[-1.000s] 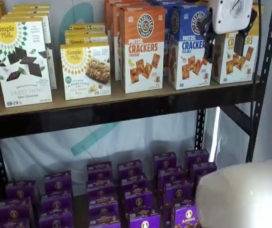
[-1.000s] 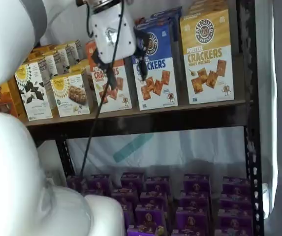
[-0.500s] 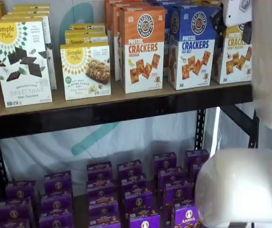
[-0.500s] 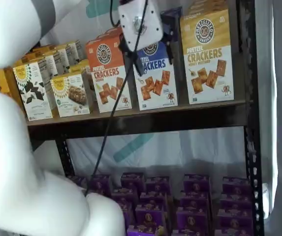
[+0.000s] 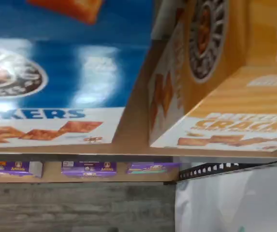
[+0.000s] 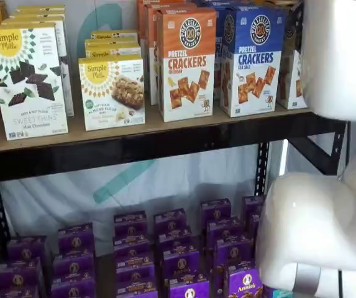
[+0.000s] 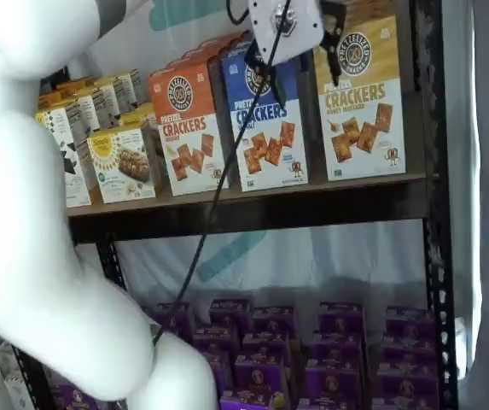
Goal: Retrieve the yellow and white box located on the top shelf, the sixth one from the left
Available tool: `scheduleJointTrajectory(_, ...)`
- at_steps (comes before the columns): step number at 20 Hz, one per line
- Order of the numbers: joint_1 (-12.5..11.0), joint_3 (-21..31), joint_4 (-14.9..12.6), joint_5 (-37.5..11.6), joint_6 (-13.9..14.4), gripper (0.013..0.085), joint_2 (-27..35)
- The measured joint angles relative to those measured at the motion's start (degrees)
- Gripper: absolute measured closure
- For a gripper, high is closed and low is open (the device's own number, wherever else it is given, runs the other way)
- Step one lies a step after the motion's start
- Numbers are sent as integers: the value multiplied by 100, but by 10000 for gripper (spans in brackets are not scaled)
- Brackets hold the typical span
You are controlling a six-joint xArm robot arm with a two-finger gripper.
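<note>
The yellow and white box point(image 7: 359, 102) stands upright at the right end of the top shelf point(image 7: 312, 203). In a shelf view my white arm point(image 6: 339, 56) hides all but a sliver of the box point(image 6: 291, 74) on the shelf point(image 6: 134, 141). My gripper point(image 7: 297, 60) hangs in front of the box's upper left edge, over the gap to the blue-topped box point(image 7: 270, 128). Its two black fingers are spread with a plain gap and hold nothing. The wrist view shows the yellow box point(image 5: 225, 72) and the blue box point(image 5: 56, 63) close up on the shelf board point(image 5: 138, 135).
An orange-topped cracker box point(image 7: 189, 128) stands left of the blue one, with Simple Mills boxes point(image 6: 112, 90) further left. Purple boxes point(image 6: 178, 248) fill the lower level. A black rack post point(image 7: 427, 171) stands just right of the yellow box. A cable point(image 7: 218, 188) hangs from the gripper.
My gripper has moved right and up, from in front of the orange and blue boxes to the yellow box's left edge. The arm now covers most of the yellow box in one shelf view.
</note>
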Motion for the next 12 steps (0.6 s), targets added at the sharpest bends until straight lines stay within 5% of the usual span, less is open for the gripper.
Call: scheduleJointTrajectory(12, -597, -523, 537, -103, -533, 130, 443)
